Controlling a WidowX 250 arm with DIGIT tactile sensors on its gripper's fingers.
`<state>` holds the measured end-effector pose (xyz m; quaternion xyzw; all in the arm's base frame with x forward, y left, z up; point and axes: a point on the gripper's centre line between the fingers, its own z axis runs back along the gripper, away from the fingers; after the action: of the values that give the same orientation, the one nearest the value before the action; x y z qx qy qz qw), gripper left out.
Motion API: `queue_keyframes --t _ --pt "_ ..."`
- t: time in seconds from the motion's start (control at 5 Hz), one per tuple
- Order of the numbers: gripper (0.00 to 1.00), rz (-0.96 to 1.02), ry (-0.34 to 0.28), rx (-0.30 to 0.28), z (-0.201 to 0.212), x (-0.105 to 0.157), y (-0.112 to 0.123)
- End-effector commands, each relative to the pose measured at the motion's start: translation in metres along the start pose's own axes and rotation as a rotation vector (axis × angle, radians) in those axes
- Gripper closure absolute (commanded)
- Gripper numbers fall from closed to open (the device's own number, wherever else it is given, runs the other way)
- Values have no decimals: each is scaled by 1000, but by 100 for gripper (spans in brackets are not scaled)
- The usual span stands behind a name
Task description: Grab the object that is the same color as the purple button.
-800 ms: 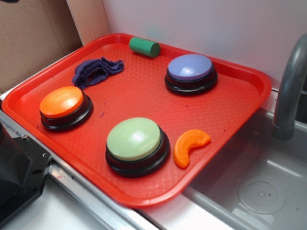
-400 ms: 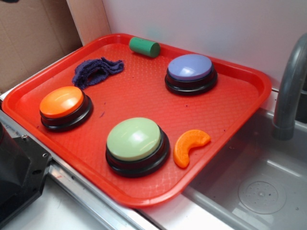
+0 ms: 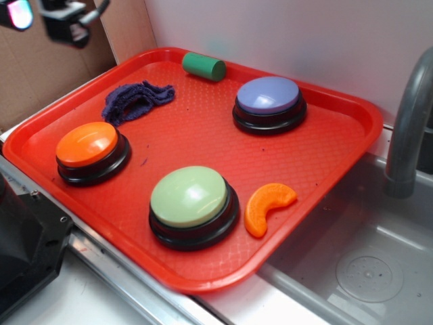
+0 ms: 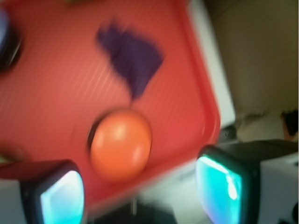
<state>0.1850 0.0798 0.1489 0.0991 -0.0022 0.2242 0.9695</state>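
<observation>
A small dark purple fuzzy rag (image 3: 135, 99) lies wrinkled at the back left of the red tray (image 3: 203, 135). It also shows blurred in the wrist view (image 4: 131, 58). The lavender-purple dome button (image 3: 268, 101) on a black base stands at the back right. My gripper (image 3: 47, 15) is high at the top left, above and left of the rag, clear of the tray. In the wrist view my gripper (image 4: 140, 191) is open and empty, its cyan pads (image 4: 219, 189) far apart.
An orange dome button (image 3: 91, 150) stands front left of the rag, also in the wrist view (image 4: 120, 143). A light green button (image 3: 191, 203), an orange crescent (image 3: 266, 205) and a green cylinder (image 3: 203, 66) are on the tray. A grey faucet (image 3: 409, 128) and sink are at the right.
My gripper has come into the exterior view at the top left; before it was out of view. Nothing on the tray has moved.
</observation>
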Motion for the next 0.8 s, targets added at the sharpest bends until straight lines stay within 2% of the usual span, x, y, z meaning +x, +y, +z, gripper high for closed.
queue_keyframes --t 0.0,0.2,0.4,0.6 --pt "0 102 -129 -40 -9 41 20" --pt "0 102 -129 -40 -9 41 20" --pt "0 265 -23 15 -54 60 18" --pt "0 184 -19 -67 -97 80 0"
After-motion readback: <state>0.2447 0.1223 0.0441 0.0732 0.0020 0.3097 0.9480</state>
